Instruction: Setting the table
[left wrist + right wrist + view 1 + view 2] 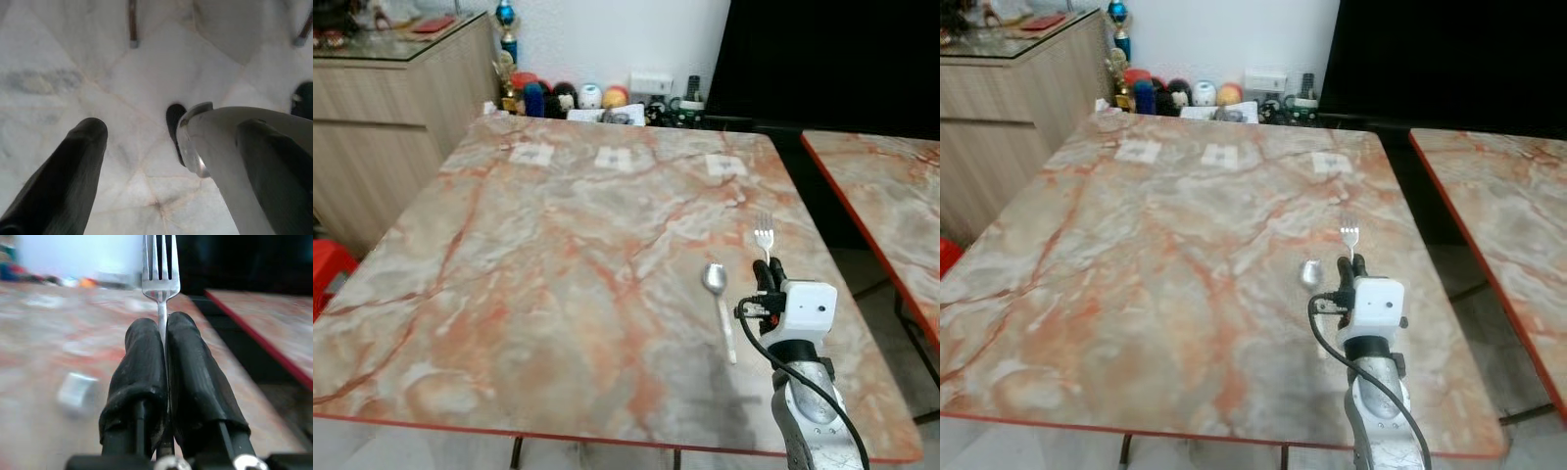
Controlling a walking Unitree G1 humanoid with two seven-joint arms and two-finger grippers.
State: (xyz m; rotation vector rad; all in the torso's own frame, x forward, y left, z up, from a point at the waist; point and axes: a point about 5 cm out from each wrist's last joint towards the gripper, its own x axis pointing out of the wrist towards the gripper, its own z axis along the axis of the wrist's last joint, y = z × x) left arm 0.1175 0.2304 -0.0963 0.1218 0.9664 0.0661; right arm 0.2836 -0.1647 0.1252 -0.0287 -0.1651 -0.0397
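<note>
R arm (808,411) is sitting nearest the head cam, silver w/ a black cable looping along it and a white wrist block on top, reaching up over the near R part of the marble table (558,255). The right gripper (770,272) is pinching a fork (764,238): in the R wrist view both black fingers (142,377) are pressing together w/ only the thin handle btwn them, no gap otherwise, and the fork's tines are sticking out beyond the fingertips, pointing toward the far end of the table. Fork looks roughly level w/ the tabletop; can't tell if it's touching the surface or hanging just above.

A spoon (718,304) is lying flat on the table just beside the gripper, on its L side, bowl toward the far edge, handle running back toward the near edge. Spoon and fork are near each other, not touching.

Three pale markings (619,158) are sitting in a row across the far part of the table. Beyond that edge, small colourful items (563,96) are lining the wall; a wooden cabinet (401,108) is standing at far L. A second marble table (891,206) is showing at R.

The left gripper (146,161) is hanging over pale floor tiles (73,58), fingers spread wide apart, gripping nothing; a pale rounded robot part is crossing behind one finger.
</note>
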